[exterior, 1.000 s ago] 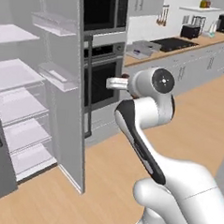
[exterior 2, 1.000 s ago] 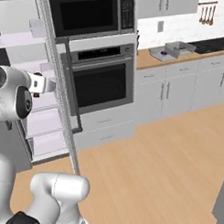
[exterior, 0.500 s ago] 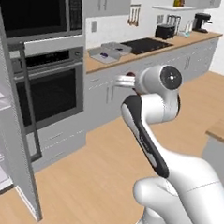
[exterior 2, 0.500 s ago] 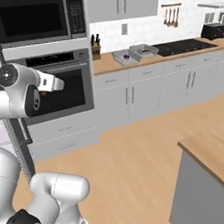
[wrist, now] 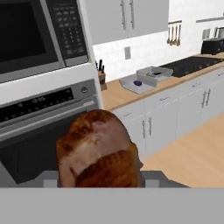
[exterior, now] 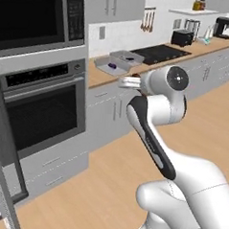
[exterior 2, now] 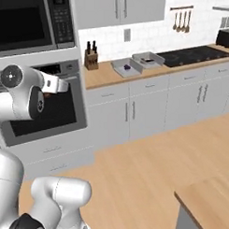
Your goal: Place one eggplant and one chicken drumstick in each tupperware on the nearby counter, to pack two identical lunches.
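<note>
A brown chicken drumstick (wrist: pixel 96 153) looms close in the hand view, and my gripper (exterior: pixel 128 81) is shut on it, held at chest height well short of the counter (exterior: pixel 97 77). Two light-grey tupperware containers stand side by side on that counter, the nearer tupperware (exterior: pixel 111 66) and the farther tupperware (exterior: pixel 127 56) beside the cooktop. A small purple eggplant (exterior 2: pixel 127 67) lies in the nearer one, also seen as the eggplant (wrist: pixel 138 82) in the hand view. A dark shape lies in the farther tupperware (wrist: pixel 154 73); I cannot tell what it is.
A wall oven (exterior: pixel 40 112) with a microwave (exterior: pixel 36 15) above it stands left of the counter. A knife block (exterior 2: pixel 91 61) sits at the counter's left end, a black cooktop (exterior 2: pixel 191 54) to the right. An island corner (exterior 2: pixel 208 202) juts in at lower right. Wooden floor lies between.
The whole picture has swung from the open fridge shelves past the oven to the counter: the camera moved. The gripper keeps its hold on the drumstick.
</note>
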